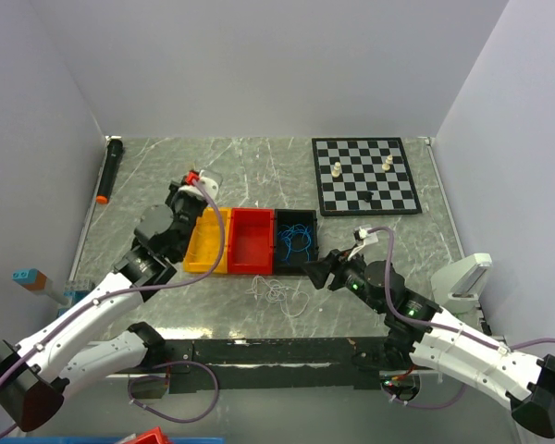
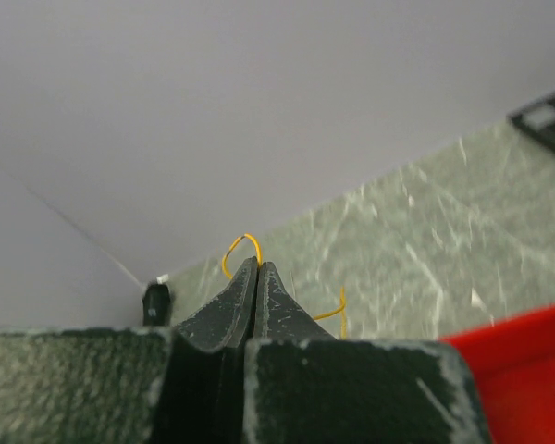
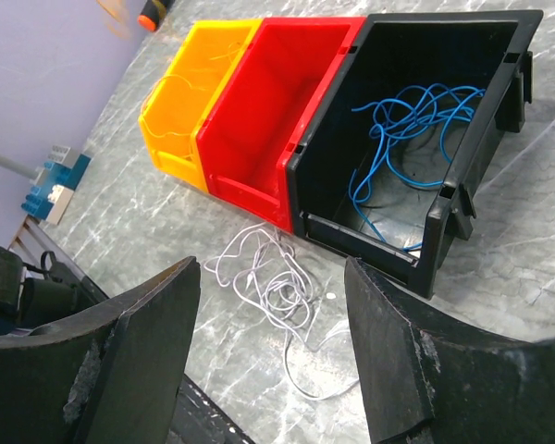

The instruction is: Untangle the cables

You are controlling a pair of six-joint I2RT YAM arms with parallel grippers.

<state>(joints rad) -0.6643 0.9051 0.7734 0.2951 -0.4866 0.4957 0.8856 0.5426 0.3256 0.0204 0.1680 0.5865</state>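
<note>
The white cable clump [image 3: 276,289] lies on the worktop straight ahead of the right arm's open jaws, while the left jaws pinch a yellow cable [image 2: 244,237].

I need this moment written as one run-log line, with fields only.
left gripper: shut on yellow cable | right gripper: open, facing white cables | blue cables: in black bin

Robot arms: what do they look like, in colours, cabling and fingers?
Both the left arm and the right arm have white shells over black joints. A thin purple hose loops along each. The left gripper and right gripper have black, wedge-shaped fingers, scuffed grey-white at the edges. A small green light glows near the right arm's wrist.
</note>
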